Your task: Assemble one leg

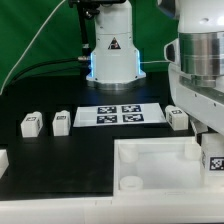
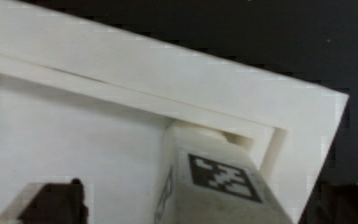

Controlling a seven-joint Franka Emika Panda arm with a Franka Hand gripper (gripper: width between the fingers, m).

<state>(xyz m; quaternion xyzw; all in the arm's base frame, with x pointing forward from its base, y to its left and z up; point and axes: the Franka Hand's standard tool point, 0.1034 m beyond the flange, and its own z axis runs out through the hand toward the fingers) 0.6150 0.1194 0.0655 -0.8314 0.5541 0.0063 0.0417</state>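
At the exterior view's lower right we see the leg standing in the tray corner socket, ready for fastening. Our gripper straddles it with fingers spread, apparently released.

Both pictures are small and coarse, with soft edges on everything. The exterior view is evenly and brightly lit from above: the white tray near the table's front edge is nearly washed out, the black table top swallows shadows, and a blue glow shows at the arm's base. The wrist view is blurred and close, the tray rim bright, with a soft grey shadow along its inner wall.
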